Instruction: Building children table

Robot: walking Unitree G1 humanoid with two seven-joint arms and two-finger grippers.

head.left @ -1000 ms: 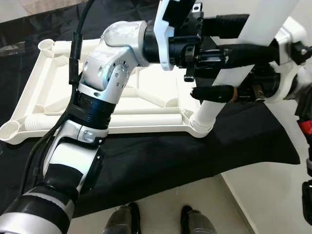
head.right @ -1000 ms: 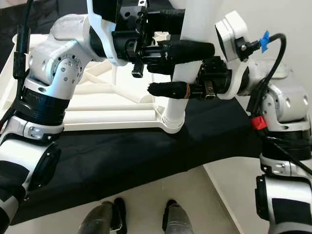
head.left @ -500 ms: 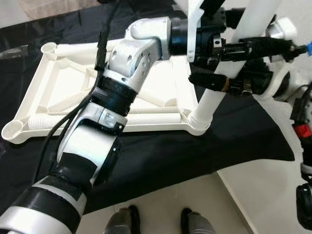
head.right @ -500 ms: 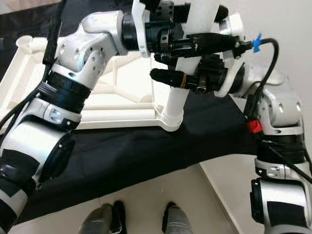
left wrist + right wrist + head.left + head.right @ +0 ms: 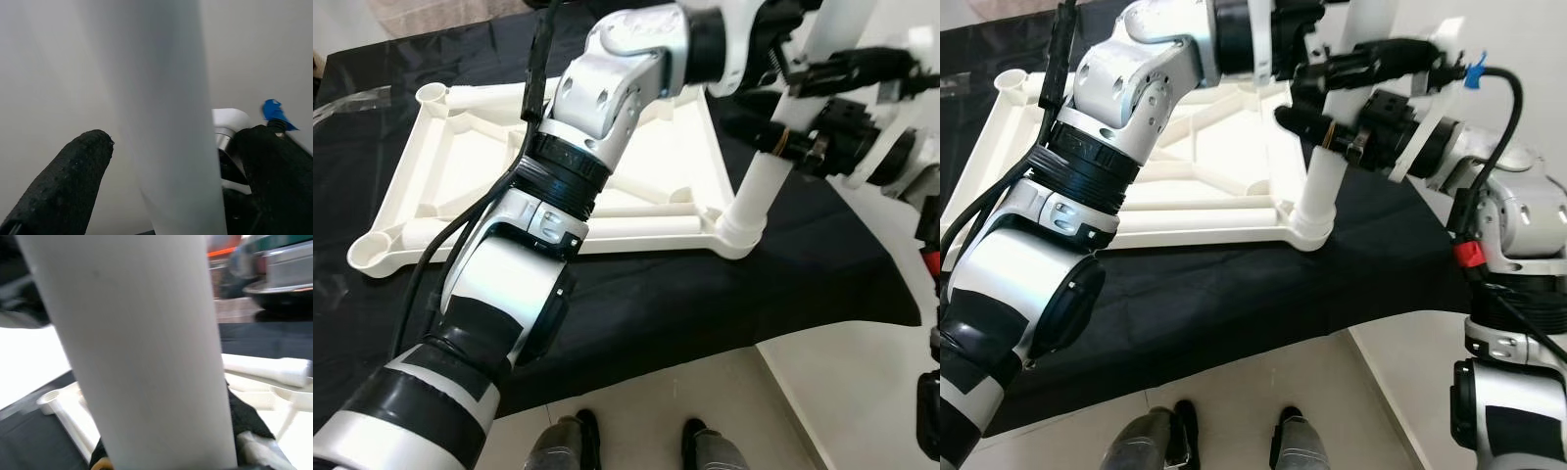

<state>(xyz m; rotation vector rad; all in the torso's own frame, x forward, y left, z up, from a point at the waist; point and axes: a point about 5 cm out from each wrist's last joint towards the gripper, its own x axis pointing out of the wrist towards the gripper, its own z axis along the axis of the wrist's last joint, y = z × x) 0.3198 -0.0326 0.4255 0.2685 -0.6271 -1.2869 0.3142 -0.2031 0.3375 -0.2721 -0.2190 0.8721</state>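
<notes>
A white table frame [image 5: 636, 233] lies upside down on a black cloth [image 5: 705, 294]. A white table leg [image 5: 756, 191] stands tilted in the frame's near right corner socket [image 5: 740, 235]. My right gripper [image 5: 1304, 93] is shut on the leg at mid-height, one black finger on each side. Higher up the same leg, my left gripper [image 5: 178, 134] reaches across from the left. Its two fingers [image 5: 63, 191] straddle the leg with a thin gap on each side. The leg's top runs out of the picture.
Empty round sockets show at the frame's near left corner [image 5: 370, 253] and far left corner [image 5: 431, 95]. The cloth's front edge hangs over a pale floor, where my feet [image 5: 573, 446] stand. A white wall [image 5: 901, 392] rises at the right.
My left gripper has moved sideways, still higher than the right gripper. The table frame has shifted a little. The right gripper keeps its hold on the leg.
</notes>
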